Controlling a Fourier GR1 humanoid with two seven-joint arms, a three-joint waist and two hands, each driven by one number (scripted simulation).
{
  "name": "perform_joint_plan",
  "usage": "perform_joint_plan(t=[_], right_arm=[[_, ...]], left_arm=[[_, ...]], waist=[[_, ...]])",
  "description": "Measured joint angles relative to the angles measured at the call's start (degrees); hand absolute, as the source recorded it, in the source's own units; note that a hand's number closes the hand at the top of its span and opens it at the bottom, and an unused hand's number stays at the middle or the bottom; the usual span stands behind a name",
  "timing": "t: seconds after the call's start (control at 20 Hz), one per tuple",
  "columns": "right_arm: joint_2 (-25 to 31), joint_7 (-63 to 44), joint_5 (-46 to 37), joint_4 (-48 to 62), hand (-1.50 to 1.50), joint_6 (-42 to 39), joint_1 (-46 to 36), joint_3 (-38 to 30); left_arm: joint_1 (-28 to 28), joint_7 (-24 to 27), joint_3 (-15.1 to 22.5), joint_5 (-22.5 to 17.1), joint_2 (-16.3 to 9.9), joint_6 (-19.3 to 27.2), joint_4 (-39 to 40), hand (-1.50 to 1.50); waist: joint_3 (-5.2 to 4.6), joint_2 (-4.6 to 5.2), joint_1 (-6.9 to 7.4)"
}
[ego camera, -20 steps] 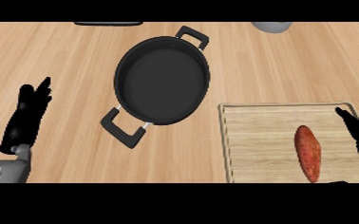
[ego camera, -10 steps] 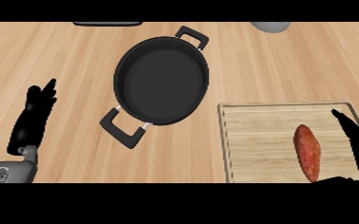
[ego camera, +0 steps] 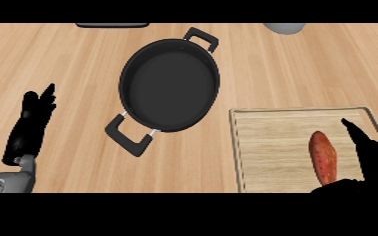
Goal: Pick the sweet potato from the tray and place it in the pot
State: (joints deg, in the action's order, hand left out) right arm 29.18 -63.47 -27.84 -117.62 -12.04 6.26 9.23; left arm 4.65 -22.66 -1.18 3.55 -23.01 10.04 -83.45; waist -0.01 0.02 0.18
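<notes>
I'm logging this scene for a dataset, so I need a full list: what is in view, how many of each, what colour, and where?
pot: one, black, two handles, nothing inside, centre of the counter.
tray: one, light wood with a raised rim, lower right.
sweet potato: one, orange-red, lying on the tray's right part.
grey object: one, rounded, cut off at the top edge, right of centre.
dark flat object: one, cut off at the top edge, left of centre.
counter: one, light wood.
left hand: one, black, open, resting at the left edge.
right hand: one, black, fingers straight, at the right edge beside the sweet potato.
</notes>
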Motion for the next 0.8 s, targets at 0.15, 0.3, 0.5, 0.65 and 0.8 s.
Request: perform_joint_plan(t=[0.15,0.3,0.5,0.65,0.8], right_arm=[[-1.87,1.91,-2.50,3.78,-1.50,0.29,-0.67,0.39],[-2.39,2.38,-3.55,4.99,-1.50,-0.27,-1.73,-0.47],[-3.76,2.84,-5.38,8.07,-1.50,-0.56,-2.52,-0.68],[-5.10,2.98,-5.80,11.13,-1.50,-0.96,-3.67,-0.95],[-6.01,3.45,-6.01,13.07,-1.50,-1.62,-4.41,-1.53]], left_arm=[[0.26,0.61,-0.71,0.32,0.19,-0.67,0.87,0.00],[0.63,0.32,-1.09,0.78,0.58,-1.08,0.80,0.00],[0.47,1.32,-1.46,1.50,1.42,-1.07,1.35,0.00],[1.00,0.31,-2.21,1.44,0.72,-2.10,0.88,0.00],[1.59,1.18,-2.41,2.12,1.63,-1.98,2.36,0.00]], waist=[[0.00,0.00,-0.04],[-0.01,-0.01,-0.07],[-0.01,0.00,-0.07],[0.00,0.01,0.00],[0.00,0.01,-0.11]])
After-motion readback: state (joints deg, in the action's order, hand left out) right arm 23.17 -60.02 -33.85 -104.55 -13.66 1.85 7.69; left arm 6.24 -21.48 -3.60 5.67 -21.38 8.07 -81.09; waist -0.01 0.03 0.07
